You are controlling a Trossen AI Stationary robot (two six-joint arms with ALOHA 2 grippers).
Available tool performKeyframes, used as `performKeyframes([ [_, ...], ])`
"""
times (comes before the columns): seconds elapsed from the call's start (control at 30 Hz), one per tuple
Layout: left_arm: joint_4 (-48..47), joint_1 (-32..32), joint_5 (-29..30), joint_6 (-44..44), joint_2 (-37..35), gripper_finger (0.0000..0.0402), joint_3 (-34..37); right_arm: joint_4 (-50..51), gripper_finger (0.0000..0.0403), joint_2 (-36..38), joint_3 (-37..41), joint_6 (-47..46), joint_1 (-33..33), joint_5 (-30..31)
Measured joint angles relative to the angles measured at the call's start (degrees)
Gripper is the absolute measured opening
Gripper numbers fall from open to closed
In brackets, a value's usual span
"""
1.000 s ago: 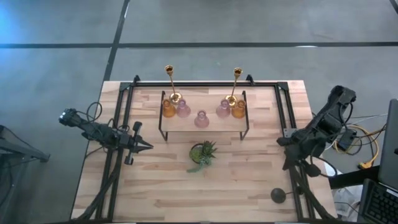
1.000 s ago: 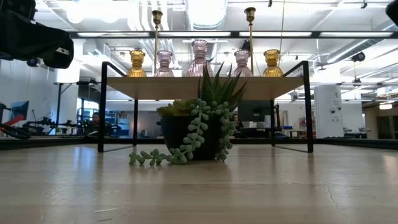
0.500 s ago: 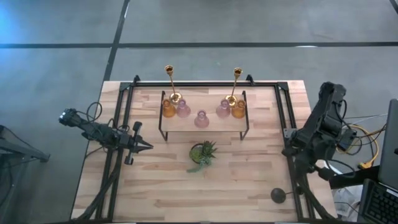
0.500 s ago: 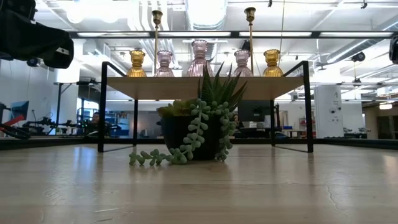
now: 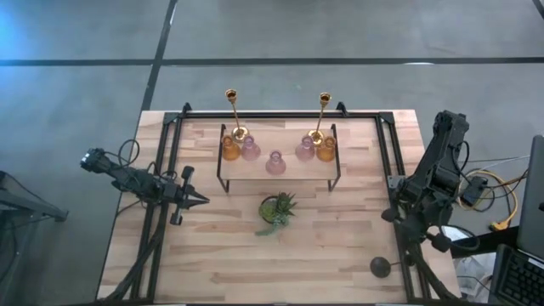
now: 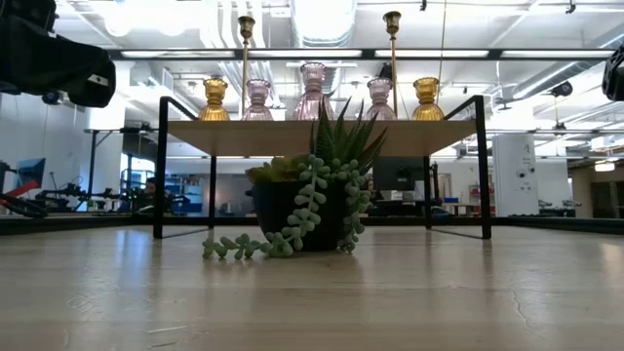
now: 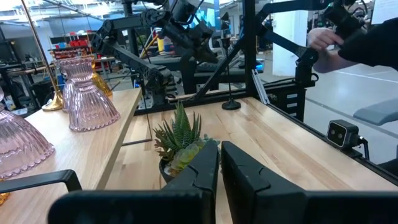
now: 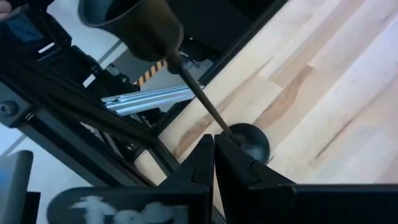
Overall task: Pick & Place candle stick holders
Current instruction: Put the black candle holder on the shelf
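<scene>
- Black candle stick holder point(image 5: 380, 267) upright and alone on the bench point(image 5: 340, 246), near its front right corner, well apart from the rest.
- Right tool point(image 8: 213, 138) swung round and tipped downward within the last second. Now aimed at that holder's round base, close to it in the right wrist view, fingers clenched on nothing.
- Probably the start of an approach (fingers would need to part before any grasp of the thin stem).
- Two gold candle stick holders point(image 5: 231, 106) and the pink and amber glass holders point(image 5: 274, 161) unmoved on the raised shelf point(image 5: 293, 175) at mid-bench.
- Left tool point(image 7: 219, 147) unmoved at the bench's left side, clenched and empty, pointing toward the potted plant point(image 5: 278, 209).
</scene>
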State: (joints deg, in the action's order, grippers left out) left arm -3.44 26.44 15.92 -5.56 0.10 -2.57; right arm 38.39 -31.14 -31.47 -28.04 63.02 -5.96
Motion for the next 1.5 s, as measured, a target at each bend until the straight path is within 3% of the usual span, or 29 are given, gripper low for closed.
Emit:
performKeyframes([
  [0.37,0.0,0.0,0.0,0.0,0.0,0.0026,0.0,-2.7,0.0016,0.0,-1.0,7.1,0.0,3.0],
  [0.57,0.0,0.0,0.0,0.0,0.0,0.0026,0.0,-1.0,0.0061,-0.1,0.1,6.1,0.0,5.0],
  [1.0,0.0,0.0,0.0,0.0,0.0,0.0026,0.0,-3.6,0.0148,-1.8,2.3,0.8,0.0,3.4],
  [1.17,0.0,0.0,0.0,0.0,0.0,0.0026,0.0,-7.5,0.0157,-3.0,3.4,0.5,0.0,0.0],
  [1.5,0.0,0.0,0.0,0.0,0.0,0.0026,0.0,-12.7,0.0148,-6.2,3.5,1.1,0.0,-0.5],
])
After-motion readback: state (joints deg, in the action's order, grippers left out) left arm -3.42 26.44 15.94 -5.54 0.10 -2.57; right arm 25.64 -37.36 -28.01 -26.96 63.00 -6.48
